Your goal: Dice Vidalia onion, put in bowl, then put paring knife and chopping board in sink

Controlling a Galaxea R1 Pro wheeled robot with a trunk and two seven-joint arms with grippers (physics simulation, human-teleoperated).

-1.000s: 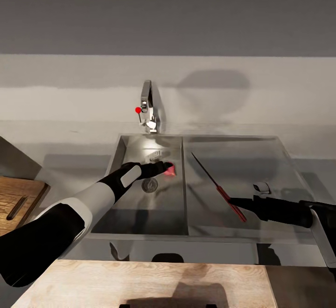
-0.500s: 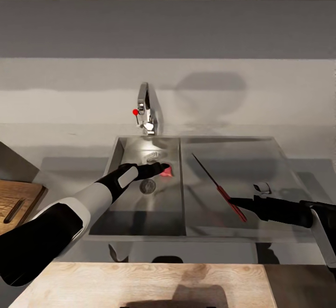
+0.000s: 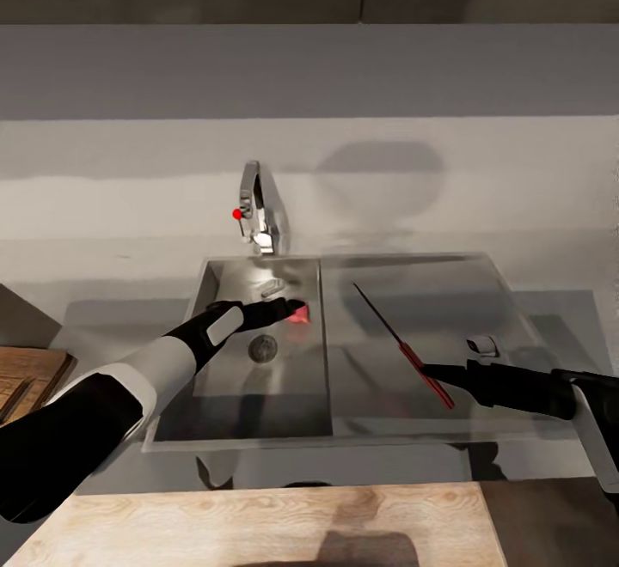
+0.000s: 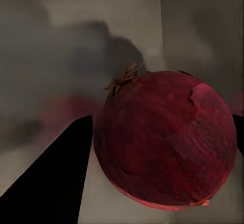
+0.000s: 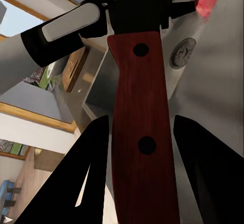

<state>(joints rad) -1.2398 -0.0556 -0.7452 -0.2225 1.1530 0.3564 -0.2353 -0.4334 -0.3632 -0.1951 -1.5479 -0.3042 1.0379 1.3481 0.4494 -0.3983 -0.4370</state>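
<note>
While view slid right since 1 s ago, left gripper (image 3: 297,309) unmoved at centre frame, straddling onion (image 4: 165,140) in sink (image 3: 258,395), grip uncertain. Right gripper (image 3: 432,370) pinching knife (image 3: 401,345). Lift pending.

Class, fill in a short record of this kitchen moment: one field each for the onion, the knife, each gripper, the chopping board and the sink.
onion: red-skinned onion low in the sink basin, between the left gripper's fingers
paring knife: red handle, dark blade, paring knife held over the drainboard
left gripper: left gripper reaching into the basin around the onion; grip cannot be judged
right gripper: right gripper shut on the knife handle
chopping board: chopping board on the countertop, left of the sink
sink: steel sink, drain, tap with red dot
</note>
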